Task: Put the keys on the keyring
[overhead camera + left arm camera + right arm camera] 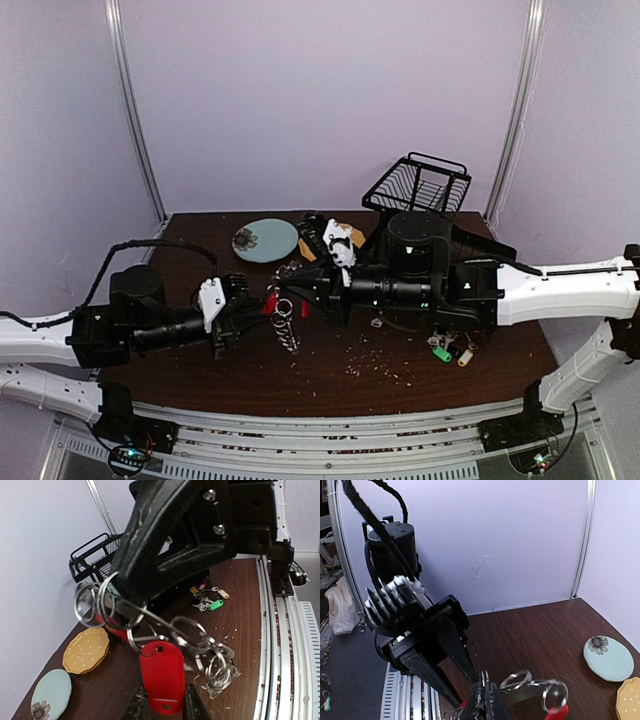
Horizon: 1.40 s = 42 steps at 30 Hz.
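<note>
My right gripper [283, 293] is shut on a thin silver ring of the keyring [484, 680] and holds it above the table. The keyring's loops [90, 605] and red sleeve [112, 625] hang under the right finger [165, 540]. A key's red tag [162, 677] hangs from a ring and sits between my left fingertips [192, 705]. My left gripper [165, 707] is closed on the tag's edges. A tangle of silver rings and small keys [215, 660] hangs in the air above the table, also in the top view [287, 330]. The left gripper also shows in the right wrist view [467, 695].
The bunch with green, yellow and red tags [450, 350] lies under the right arm, also in the left wrist view [207, 600]. A black wire rack [418, 185] stands at the back. A blue plate [265, 240] and a yellow plate [86, 650] lie behind the grippers. Crumbs dot the table.
</note>
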Each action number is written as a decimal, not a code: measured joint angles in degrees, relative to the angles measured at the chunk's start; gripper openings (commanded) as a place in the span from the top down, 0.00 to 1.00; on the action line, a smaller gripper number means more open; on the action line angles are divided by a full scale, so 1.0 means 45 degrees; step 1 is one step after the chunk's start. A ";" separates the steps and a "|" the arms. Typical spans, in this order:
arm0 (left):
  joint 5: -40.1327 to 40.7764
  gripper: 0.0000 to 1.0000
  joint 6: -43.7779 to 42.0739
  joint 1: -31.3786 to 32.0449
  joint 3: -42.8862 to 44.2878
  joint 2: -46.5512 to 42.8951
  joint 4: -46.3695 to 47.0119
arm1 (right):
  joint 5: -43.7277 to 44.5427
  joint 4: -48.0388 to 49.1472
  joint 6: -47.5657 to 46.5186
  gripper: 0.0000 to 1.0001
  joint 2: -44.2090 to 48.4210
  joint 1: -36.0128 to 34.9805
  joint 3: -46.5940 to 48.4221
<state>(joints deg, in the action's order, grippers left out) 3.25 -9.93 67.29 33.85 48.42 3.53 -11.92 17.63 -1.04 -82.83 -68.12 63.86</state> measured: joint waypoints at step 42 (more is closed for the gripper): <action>-0.0923 1.00 0.1355 0.0029 0.2463 0.0029 -0.1258 | -0.2409 0.2589 -0.0078 1.00 -0.0311 0.0151 -0.0534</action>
<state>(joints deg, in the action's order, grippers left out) -0.91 -3.84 67.42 44.93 48.56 -2.13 -22.76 29.28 -1.39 -84.23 -67.44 61.45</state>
